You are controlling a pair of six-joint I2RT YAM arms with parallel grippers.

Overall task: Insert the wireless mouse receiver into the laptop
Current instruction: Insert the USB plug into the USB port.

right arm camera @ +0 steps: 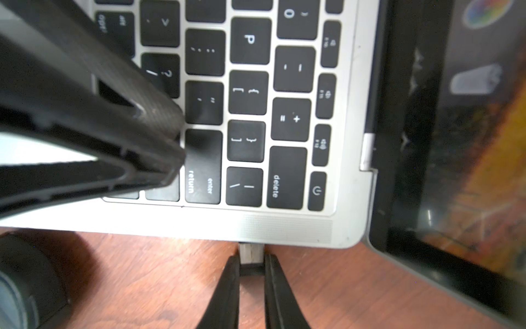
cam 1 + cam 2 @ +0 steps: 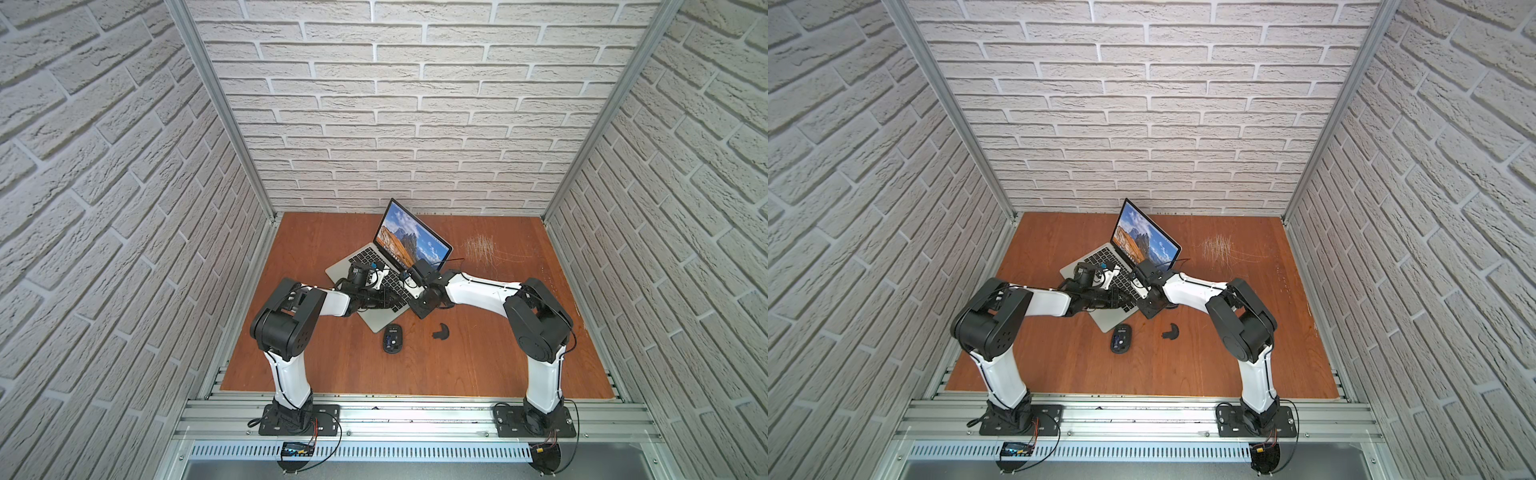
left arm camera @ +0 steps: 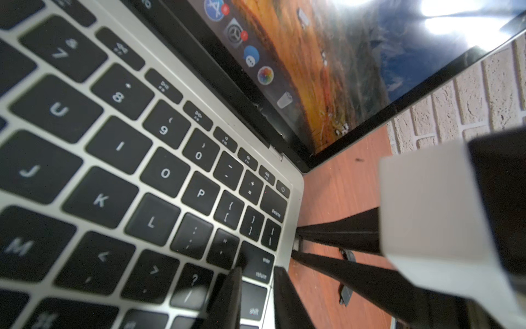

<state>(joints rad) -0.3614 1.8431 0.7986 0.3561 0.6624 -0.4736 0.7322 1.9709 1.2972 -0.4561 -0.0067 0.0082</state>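
right gripper (image 1: 252,267): closed on the wireless mouse receiver (image 1: 251,254), jaws narrow, one fingertip on each side of its dark stub. the receiver's metal end sticks out ahead of the fingertips and meets the side edge of the laptop (image 1: 284,228), near the hinge corner. part of the metal shows outside the edge; how deep it sits, cannot tell.

left gripper (image 3: 257,270): jaws a small way apart, nothing between them. tips are down over the keyboard at the return key, just across the laptop's edge from the right gripper. whether they press the keys, cannot tell.

in both top views the two grippers meet over the laptop's right side, screen (image 2: 411,239) up and lit behind them.

on the table (image 2: 478,353), on the near side of both grippers and apart from them: black mouse (image 2: 392,337), a blue patch showing on its upper face, contents unclear. a small curved black piece (image 2: 440,331) lies near it, not touching.
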